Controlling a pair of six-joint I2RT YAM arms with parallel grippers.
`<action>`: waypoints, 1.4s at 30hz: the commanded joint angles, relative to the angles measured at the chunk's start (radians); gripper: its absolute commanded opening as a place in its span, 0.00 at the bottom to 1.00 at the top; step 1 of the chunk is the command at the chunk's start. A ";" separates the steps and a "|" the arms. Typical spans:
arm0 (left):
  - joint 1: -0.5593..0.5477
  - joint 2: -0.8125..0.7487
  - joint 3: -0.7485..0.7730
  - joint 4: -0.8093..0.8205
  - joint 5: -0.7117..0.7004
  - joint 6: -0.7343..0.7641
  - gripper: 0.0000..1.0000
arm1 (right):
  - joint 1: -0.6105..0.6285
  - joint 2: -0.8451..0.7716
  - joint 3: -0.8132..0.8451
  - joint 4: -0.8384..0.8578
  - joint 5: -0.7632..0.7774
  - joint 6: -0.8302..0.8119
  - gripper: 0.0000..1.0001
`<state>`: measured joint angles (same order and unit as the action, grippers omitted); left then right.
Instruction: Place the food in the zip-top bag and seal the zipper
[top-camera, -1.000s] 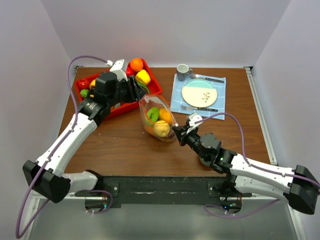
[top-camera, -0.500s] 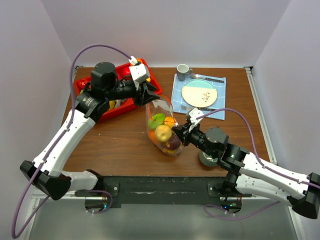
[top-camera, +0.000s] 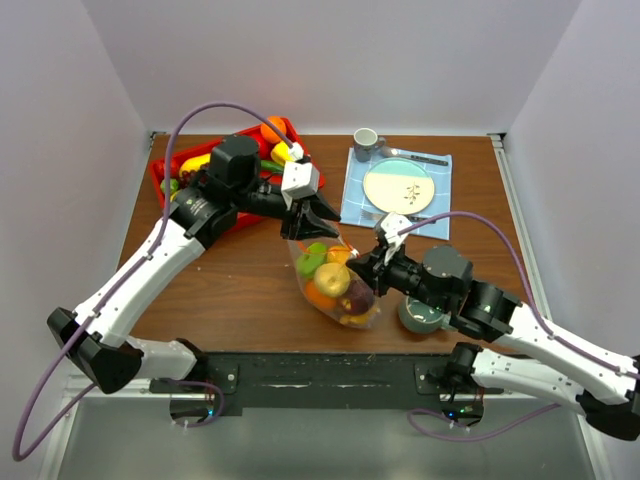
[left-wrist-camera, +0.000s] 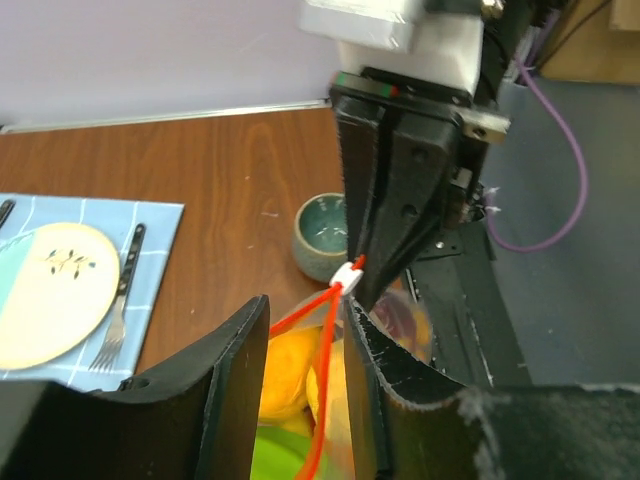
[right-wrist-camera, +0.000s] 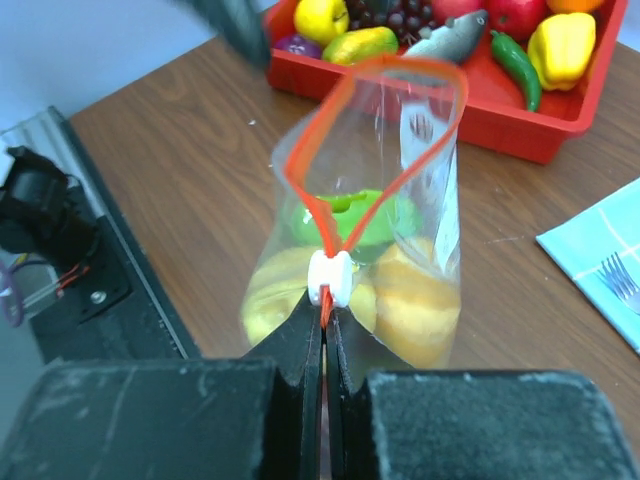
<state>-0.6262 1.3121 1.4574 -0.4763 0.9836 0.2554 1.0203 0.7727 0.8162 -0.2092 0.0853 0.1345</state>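
Note:
The clear zip-top bag (top-camera: 345, 312) stands between both arms, its mouth open in a loop. Inside are a green piece (top-camera: 308, 262), a yellow fruit (top-camera: 333, 278) and orange and purple pieces. My right gripper (right-wrist-camera: 325, 318) is shut on the orange-red zipper (right-wrist-camera: 300, 190) just behind the white slider (right-wrist-camera: 330, 277). My left gripper (left-wrist-camera: 305, 310) is open, its jaws above the bag's mouth, clear of the zipper strip. More food lies in the red tray (right-wrist-camera: 520, 120): a lemon (right-wrist-camera: 320, 15), a yellow pepper (right-wrist-camera: 560, 45) and a green chili (right-wrist-camera: 515, 65).
A blue placemat with a plate (top-camera: 398, 186), fork and knife lies at the back right, with a grey cup (top-camera: 366, 140) behind it. A teal bowl (top-camera: 420, 315) sits under my right arm. The red tray (top-camera: 170, 185) is at the back left.
The bag has moved nearer and to the right, lifted by my right gripper. My left arm swung from the tray to the bag's mouth.

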 joint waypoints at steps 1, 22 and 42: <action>-0.046 -0.005 0.080 -0.082 0.063 0.074 0.41 | 0.003 -0.013 0.133 -0.054 -0.081 -0.021 0.00; -0.130 0.102 0.238 -0.306 0.035 0.143 0.42 | 0.001 0.048 0.273 -0.168 -0.150 -0.032 0.00; -0.170 0.139 0.228 -0.292 -0.010 0.127 0.29 | 0.003 0.056 0.297 -0.196 -0.099 -0.023 0.00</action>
<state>-0.7868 1.4437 1.6581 -0.7868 0.9840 0.3847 1.0206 0.8402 1.0512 -0.4500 -0.0360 0.1150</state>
